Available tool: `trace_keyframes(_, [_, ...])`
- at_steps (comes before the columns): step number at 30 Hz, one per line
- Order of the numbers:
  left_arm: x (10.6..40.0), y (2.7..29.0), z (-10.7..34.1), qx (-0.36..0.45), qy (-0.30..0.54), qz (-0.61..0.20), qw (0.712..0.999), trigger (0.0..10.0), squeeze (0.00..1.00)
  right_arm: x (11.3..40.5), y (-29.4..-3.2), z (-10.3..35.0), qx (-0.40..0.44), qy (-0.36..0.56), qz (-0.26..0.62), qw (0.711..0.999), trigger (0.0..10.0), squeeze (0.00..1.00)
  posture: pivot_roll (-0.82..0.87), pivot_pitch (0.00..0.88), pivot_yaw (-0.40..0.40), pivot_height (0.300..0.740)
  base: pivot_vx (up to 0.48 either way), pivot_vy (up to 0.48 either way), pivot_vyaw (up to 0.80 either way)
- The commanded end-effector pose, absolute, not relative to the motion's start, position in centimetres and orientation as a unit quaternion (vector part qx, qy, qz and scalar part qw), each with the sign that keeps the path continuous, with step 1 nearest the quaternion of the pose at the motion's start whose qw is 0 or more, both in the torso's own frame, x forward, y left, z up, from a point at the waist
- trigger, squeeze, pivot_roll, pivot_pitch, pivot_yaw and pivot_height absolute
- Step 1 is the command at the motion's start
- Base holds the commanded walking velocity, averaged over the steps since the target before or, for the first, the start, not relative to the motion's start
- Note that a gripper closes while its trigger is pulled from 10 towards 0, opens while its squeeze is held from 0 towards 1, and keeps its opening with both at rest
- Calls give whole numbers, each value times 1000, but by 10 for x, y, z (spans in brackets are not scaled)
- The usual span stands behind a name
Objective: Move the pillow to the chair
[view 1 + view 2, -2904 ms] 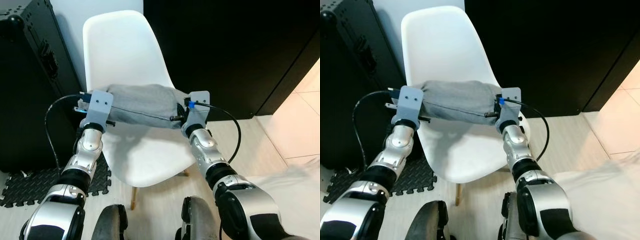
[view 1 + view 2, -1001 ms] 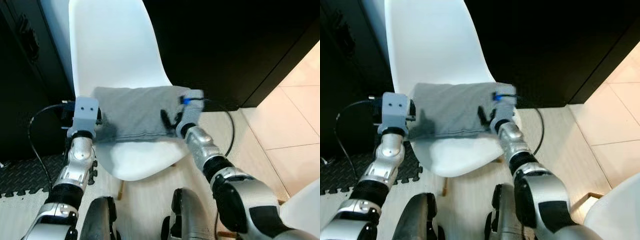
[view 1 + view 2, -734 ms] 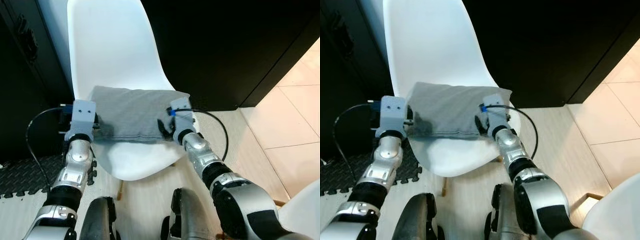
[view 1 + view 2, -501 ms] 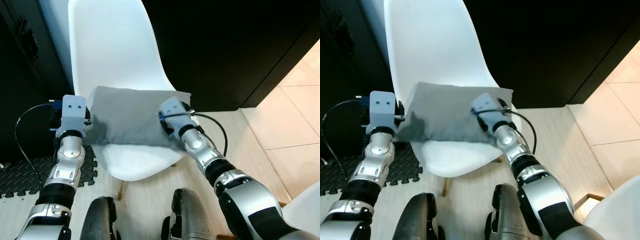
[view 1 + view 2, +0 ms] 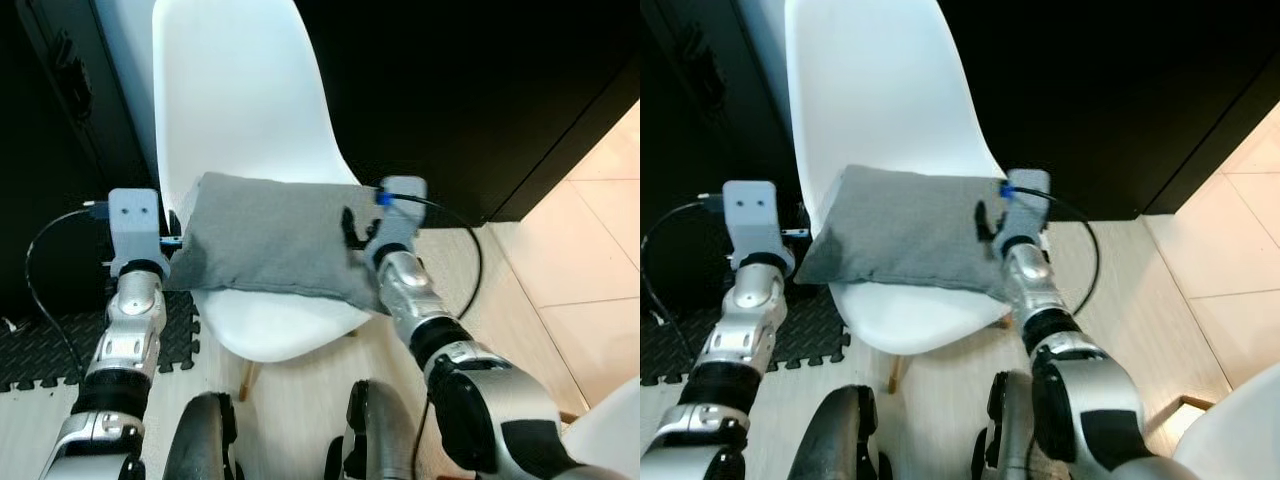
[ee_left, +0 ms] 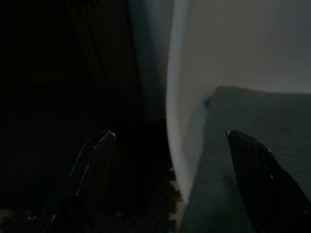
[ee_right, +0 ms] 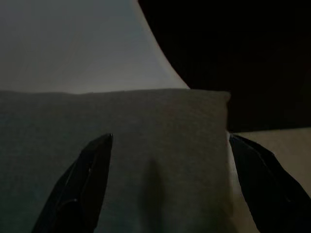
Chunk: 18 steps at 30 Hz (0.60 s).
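The grey pillow [image 5: 270, 240] lies flat on the seat of the white chair [image 5: 240, 90], its front right corner hanging over the seat edge. My left gripper [image 5: 176, 240] is at the pillow's left end, beside the chair's left rim. In the left wrist view my left gripper [image 6: 170, 160] is open, with the chair's rim and the pillow's corner [image 6: 243, 107] between its fingers. My right gripper [image 5: 352, 228] hovers over the pillow's right end. In the right wrist view my right gripper [image 7: 170, 179] is open, spread wide above the pillow [image 7: 146, 116].
A black case [image 5: 50, 150] stands close on the chair's left, with a black foam mat [image 5: 40, 350] on the floor below it. A dark cabinet [image 5: 480, 90] rises behind and to the right. Pale tiled floor [image 5: 590, 250] opens to the right.
The pillow, held up between both grippers 2.9 s ago, now rests on the seat. The left gripper has drawn back to the pillow's left end; the right one has come down at its right end.
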<state>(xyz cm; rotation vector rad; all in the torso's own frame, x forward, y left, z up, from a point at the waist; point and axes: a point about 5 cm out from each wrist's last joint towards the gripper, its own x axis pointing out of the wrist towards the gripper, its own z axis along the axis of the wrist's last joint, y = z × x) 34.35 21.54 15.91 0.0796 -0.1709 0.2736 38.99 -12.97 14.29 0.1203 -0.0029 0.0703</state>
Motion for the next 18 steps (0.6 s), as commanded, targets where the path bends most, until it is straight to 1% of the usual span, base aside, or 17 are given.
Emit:
trace_keyframes(1, [339,207,148,35,-60,116,991,10000,0,385,-131,134,38,0,36,999,10000,0,78,151,-75,592,0,0,0])
trace_keyframes(3, [331,196,135,45,-53,101,992,10000,0,373,-133,119,19,-9,42,999,10000,0,71,135,-61,592,0,0,0])
trace_keyframes(4, [331,196,135,45,-53,101,992,10000,0,373,-133,119,19,-9,42,999,10000,0,71,135,-61,592,0,0,0])
trace_keyframes(6, [324,188,133,53,-64,91,992,10000,0,360,-135,105,32,-8,56,998,10000,0,60,111,-42,592,0,0,0])
trace_keyframes(8, [322,186,133,57,-68,86,992,10000,0,357,-135,103,44,-10,62,997,10000,0,60,111,-42,592,0,0,0])
trace_keyframes(10, [318,180,122,29,-38,71,996,10000,0,350,-135,96,26,-10,73,997,10000,0,51,99,-40,592,0,0,0])
trace_keyframes(11, [318,180,122,29,-38,71,996,10000,0,350,-135,96,26,-10,73,997,10000,0,51,99,-40,592,0,0,0])
trace_keyframes(13, [313,175,112,18,-15,57,998,10000,0,344,-129,87,11,4,100,995,10000,0,50,95,-40,592,0,0,0])
trace_keyframes(15, [310,173,110,34,-24,59,997,10000,0,339,-124,83,15,5,121,992,10000,0,51,90,-44,592,0,0,0])
trace_keyframes(18, [306,170,107,14,-29,68,997,10000,0,334,-119,80,13,7,137,990,10000,0,53,86,-49,592,0,0,0])
